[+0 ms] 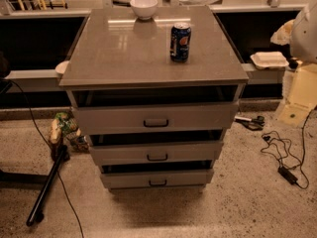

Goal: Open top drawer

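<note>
**Top drawer: state and grasp plan**

The grey table with three drawers under it stood mid-frame on the speckled floor. The top drawer sat directly beneath the tabletop, above two shorter drawers, with a dark gap along its upper edge. I could not tell whether its front was flush or already slightly out.

Judgement: the front was a flat, stiff, matte panel with no lip to catch, so pushing or pinching the face would give nothing. A drawer this wide probably runs on slides and may resist at first. An off-centre pull could rack it.

On the tabletop were a white bowl at the far edge and an upright soda can right of centre. A jerky pull might tip the can.

The only sensible hold was the small dark loop handle at the centre of the panel. It should be hooked or pinched across the bar and drawn straight outward.

The right gripper was at the upper right edge of the frame, spread fully open and well above the tabletop.
</note>
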